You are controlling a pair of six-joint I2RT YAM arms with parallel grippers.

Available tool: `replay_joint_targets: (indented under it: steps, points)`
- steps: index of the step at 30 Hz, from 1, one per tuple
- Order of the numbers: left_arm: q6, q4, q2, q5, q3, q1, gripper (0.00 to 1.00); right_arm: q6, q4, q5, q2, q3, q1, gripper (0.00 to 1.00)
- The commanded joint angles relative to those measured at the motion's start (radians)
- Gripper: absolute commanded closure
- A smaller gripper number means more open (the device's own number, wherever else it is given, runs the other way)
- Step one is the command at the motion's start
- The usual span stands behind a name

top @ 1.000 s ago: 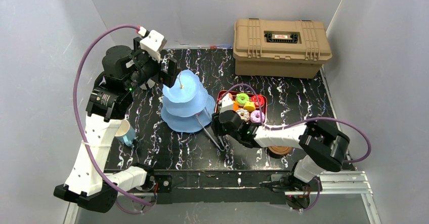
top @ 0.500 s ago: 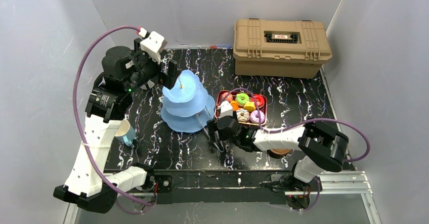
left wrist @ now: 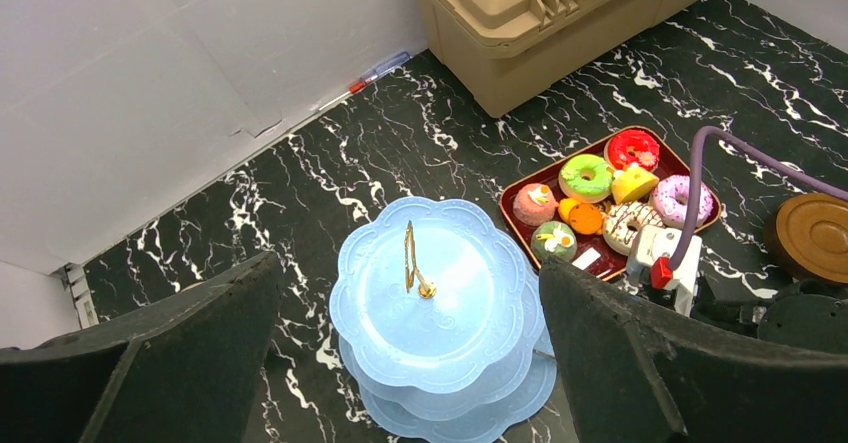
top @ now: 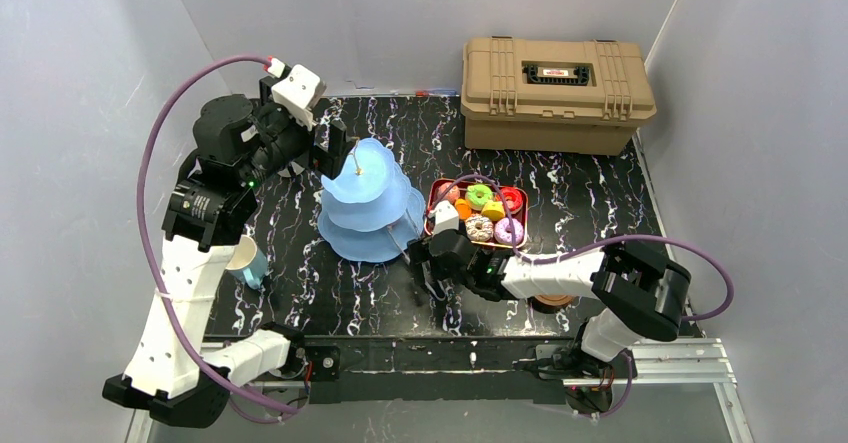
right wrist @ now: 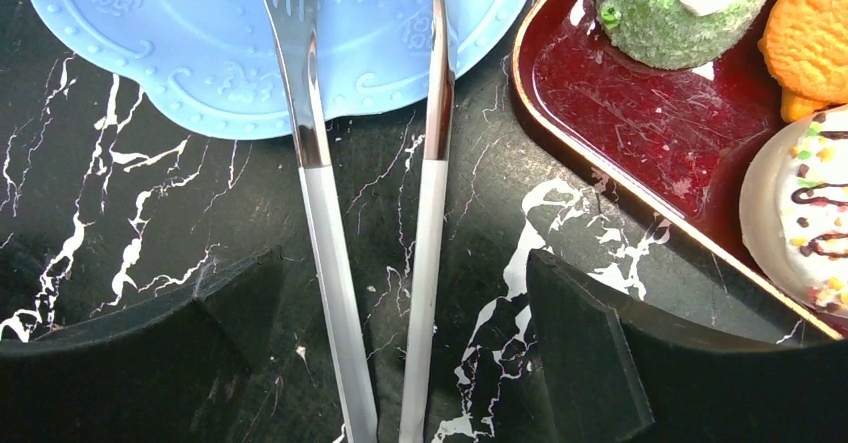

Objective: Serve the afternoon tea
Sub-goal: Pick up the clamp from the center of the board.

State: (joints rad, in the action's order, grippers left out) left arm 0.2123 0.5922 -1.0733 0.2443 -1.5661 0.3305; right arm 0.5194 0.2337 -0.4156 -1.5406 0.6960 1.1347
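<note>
The light blue three-tier stand (top: pixel 368 203) stands mid-table with all its tiers bare. My left gripper (top: pixel 335 148) hovers open above its top tier (left wrist: pixel 430 298), touching nothing. Toy donuts and cakes (top: pixel 482 213) fill the dark red tray (left wrist: pixel 520 235) right of the stand. My right gripper (right wrist: pixel 400 278) is low over the table, open. The metal tongs (right wrist: pixel 432 203) lie between its fingers with a gap on each side, their tips over the stand's bottom tier (right wrist: pixel 200 73). A white-and-teal cup (top: pixel 248 263) lies by the left arm. A brown saucer (top: pixel 552 300) shows under the right arm.
A tan plastic case (top: pixel 555 93) sits at the back right against the wall. Grey walls close in the table on the left, back and right. The tray's corner (right wrist: pixel 560 113) is just right of my right fingers.
My right gripper has opened wide around the tongs, which still lie on the table. It has also slid a little toward the near edge. The left arm has barely moved.
</note>
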Motion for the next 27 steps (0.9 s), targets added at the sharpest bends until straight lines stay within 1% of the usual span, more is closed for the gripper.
replay_joint_targets:
  steps: [1,5,15,18,20,24,27]
  points:
    - [0.013,0.011,0.021,0.004,-0.017,0.004,0.02,0.009,0.044,0.011,0.013,0.022,0.007,0.02]
    - [0.011,0.009,0.021,0.006,-0.017,0.003,0.02,-0.003,0.047,0.042,0.002,0.03,0.011,0.02]
    - [0.015,0.013,0.024,0.0,-0.02,0.004,0.02,-0.066,-0.013,-0.003,-0.112,0.106,0.039,0.02]
    - [0.016,0.012,0.022,-0.002,-0.022,0.004,0.02,-0.085,-0.029,-0.032,-0.134,0.131,0.04,0.04]
    - [0.016,0.012,0.022,-0.003,-0.024,0.004,0.02,-0.093,-0.034,-0.053,-0.144,0.137,0.04,0.1]
    - [0.021,0.011,0.021,-0.007,-0.024,0.004,0.02,-0.103,0.03,-0.076,-0.149,0.095,0.043,0.27]
    - [0.028,0.011,0.021,-0.012,-0.025,0.003,0.02,-0.109,0.121,-0.087,-0.143,0.03,0.049,0.32]
